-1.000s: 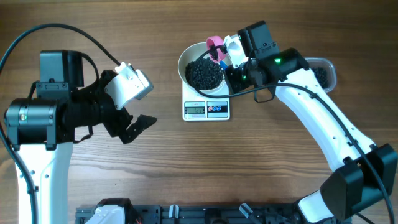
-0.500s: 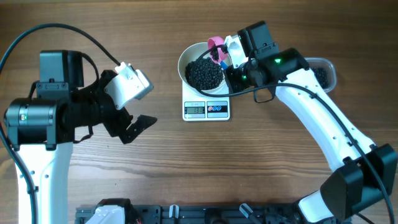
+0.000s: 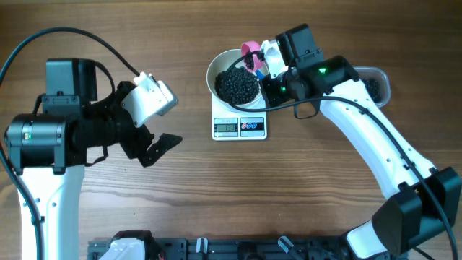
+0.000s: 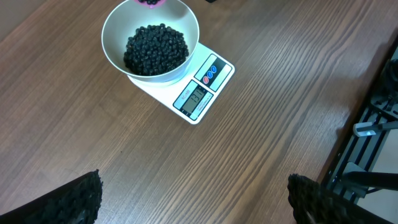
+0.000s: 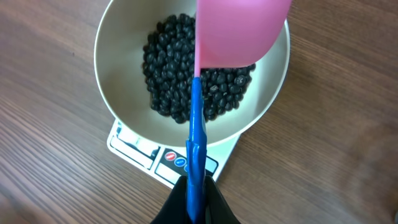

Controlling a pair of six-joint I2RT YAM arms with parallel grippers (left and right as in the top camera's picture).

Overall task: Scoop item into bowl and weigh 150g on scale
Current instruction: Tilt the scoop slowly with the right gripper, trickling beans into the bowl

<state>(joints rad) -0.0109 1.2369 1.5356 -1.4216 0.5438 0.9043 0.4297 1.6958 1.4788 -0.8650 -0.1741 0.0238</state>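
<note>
Overhead, the bowl of the item sits on the scale toward the far edge of the wooden counter. The right hand is clenched on the scoop at the bowl's far rim, with a clear tub partly under that arm. From the left wrist, the left hand stands released over bare wood, well apart from the scale; from the right wrist, the pink cup hangs over the bowl's rim, its blue handle pinched
</note>
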